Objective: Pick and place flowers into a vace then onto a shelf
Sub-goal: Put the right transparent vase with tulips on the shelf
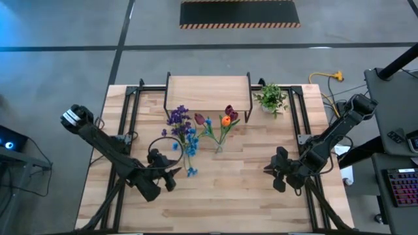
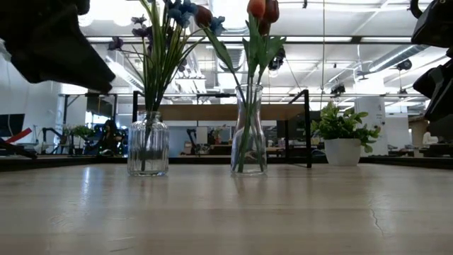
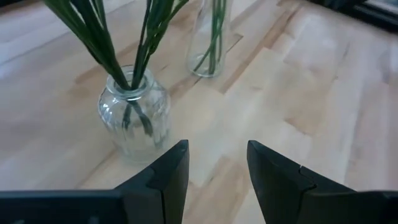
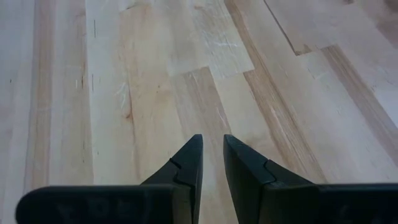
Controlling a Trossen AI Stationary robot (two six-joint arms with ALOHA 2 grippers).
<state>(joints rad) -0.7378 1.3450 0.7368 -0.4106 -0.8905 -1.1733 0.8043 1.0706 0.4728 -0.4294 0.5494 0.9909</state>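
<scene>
From where I sit, I see two glass vases standing upright near the middle of the table (image 1: 261, 202), side by side and a little apart. The round ribbed jar (image 2: 148, 144) holds the purple cluster and blue blooms (image 1: 179, 124), their green stems fanning out of its mouth. The slimmer bottle vase (image 2: 249, 130) holds the dark red tulips and the orange bud (image 1: 226, 119). One small blue bloom (image 1: 191, 172) shows lower down, nearer the front edge; I cannot tell whether it lies on the table or hangs from a stem. The shelf (image 1: 208, 91) stands at the back edge, behind both vases, with its wooden top bare. A leafy potted plant (image 1: 272, 98) sits beside the shelf toward the back right corner. My left hand (image 3: 214, 177) hovers above the table toward the front left, just short of the ribbed jar, its fingers parted with a clear gap and gripping nothing. My right hand (image 4: 212, 168) hangs over bare wood toward the front right, well apart from the vases, its fingers nearly together with only a thin slit between them, and nothing in it.
</scene>
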